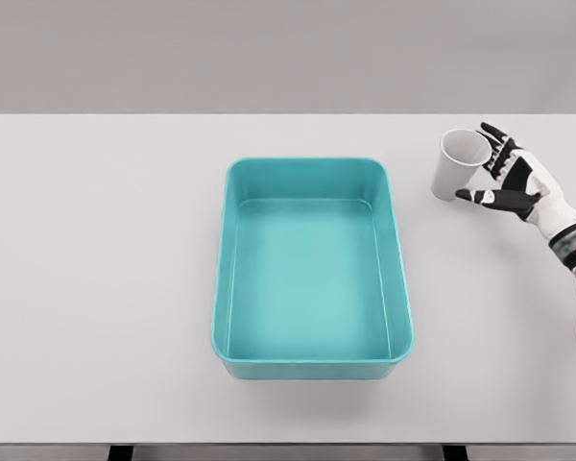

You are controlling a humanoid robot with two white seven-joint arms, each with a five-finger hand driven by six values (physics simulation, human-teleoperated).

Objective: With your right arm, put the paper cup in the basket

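Plainly, white table (grey wall behind) bears teal basket.

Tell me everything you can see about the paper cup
The paper cup is plain white, matte like paper, a tapered cup wider at its open mouth. It is upright, its mouth facing up, and nothing shows inside. It sits at the table's far right, to the right of the teal basket and apart from it. The right hand is open at its right side, fingers not yet closed around the wall. Whether its base touches the table is unclear.
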